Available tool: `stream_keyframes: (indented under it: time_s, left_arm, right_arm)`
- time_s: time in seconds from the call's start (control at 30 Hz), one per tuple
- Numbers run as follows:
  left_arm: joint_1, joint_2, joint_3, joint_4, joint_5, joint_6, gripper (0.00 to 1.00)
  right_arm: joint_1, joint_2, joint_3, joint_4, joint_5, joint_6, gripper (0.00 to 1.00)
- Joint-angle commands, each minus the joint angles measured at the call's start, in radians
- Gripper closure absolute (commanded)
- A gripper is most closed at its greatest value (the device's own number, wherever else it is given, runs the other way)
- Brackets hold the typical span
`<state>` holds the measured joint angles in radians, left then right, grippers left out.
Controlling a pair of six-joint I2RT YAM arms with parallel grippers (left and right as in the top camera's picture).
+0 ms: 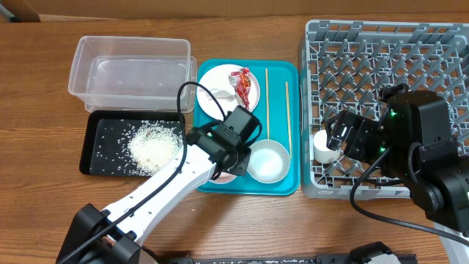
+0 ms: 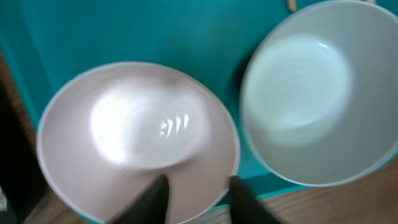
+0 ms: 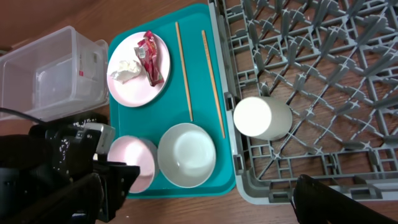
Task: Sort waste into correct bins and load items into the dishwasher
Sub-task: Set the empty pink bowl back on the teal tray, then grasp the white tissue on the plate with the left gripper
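1. The dish rack (image 1: 388, 44) is filling the table's (image 1: 44, 183) 3 o'clock side, nearly bare.
2. The teal tray (image 1: 278, 73) is sitting dead centre, carrying most of the crockery.
3. At 10 o'clock the clear tub (image 1: 132, 62) is standing open. Just below it, the black tray (image 1: 99, 158) is holding the rice (image 1: 154, 143).
4. The plate (image 3: 137, 90) is lying at the teal tray's 12 o'clock, with wrapper (image 3: 151, 59) and napkin (image 3: 126, 70) resting on it, unsorted.
5. The bowl (image 1: 267, 161) is sitting at the teal tray's 5 o'clock.
6. The small dish (image 2: 137, 143) is sitting at 7 o'clock, just beside the bowl. The left tool (image 2: 196, 198) is hanging low over it, moderately parted and gripping nothing, one finger inside the rim and one outside.
7. The cup (image 3: 262, 118) is lying on its side at the rack's 8 o'clock edge. The right tool (image 1: 331, 138) is hovering beside it, spread wide and empty.
8. The chopsticks (image 1: 267, 103) are lying parallel toward the teal tray's 3 o'clock side.
9. Loading looks under way, with the dish next. That calls for pinching its rim, lifting clear of the bowl and carrying it toward the rack.
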<state>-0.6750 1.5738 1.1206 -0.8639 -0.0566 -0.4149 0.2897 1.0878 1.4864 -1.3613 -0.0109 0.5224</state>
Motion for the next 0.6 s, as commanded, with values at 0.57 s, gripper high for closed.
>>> stream_keyframes:
  time_s: [0.57]
  left_arm:
    - [0.194,0.212,0.215,0.417,-0.205,0.266,0.23]
  right_arm:
    - [0.005,-0.003,0.012,-0.006,0.009,-0.005,0.0]
